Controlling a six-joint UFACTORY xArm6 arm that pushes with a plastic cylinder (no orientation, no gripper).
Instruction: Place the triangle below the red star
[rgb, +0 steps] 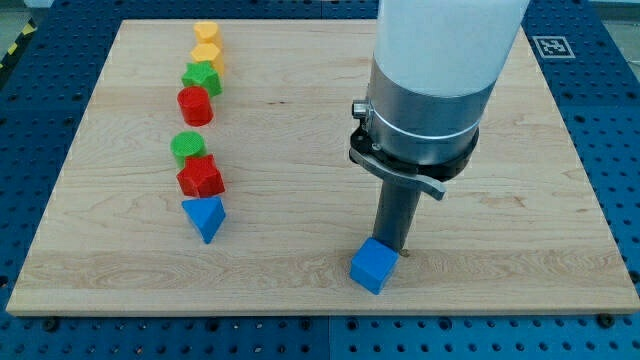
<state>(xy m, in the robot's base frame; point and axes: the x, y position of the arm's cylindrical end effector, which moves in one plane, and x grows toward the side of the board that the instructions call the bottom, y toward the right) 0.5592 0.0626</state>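
Item: wooden board (300, 250), set on a blue perforated table (610, 120); all blocks but one stand in a column well to the view's left of my tip (392, 250).

Column, from the view's top to its bottom: two yellow blocks (206, 44), touching, shapes unclear; green block (201, 77), star-like; red cylinder (195, 105); a short gap; green cylinder (186, 148); red star (200, 176), touching the green cylinder above it; blue triangle (204, 217), just below the red star and close against it, far to the left of my tip and slightly above its level.

Blue cube (373, 265): directly at my tip, toward the view's bottom, touching it or nearly so; my tip's very end is hidden behind the cube's upper edge.

Myself: dark rod beneath a grey collar and white housing; I carry no jaws, so nothing of spread or pinch can be told.
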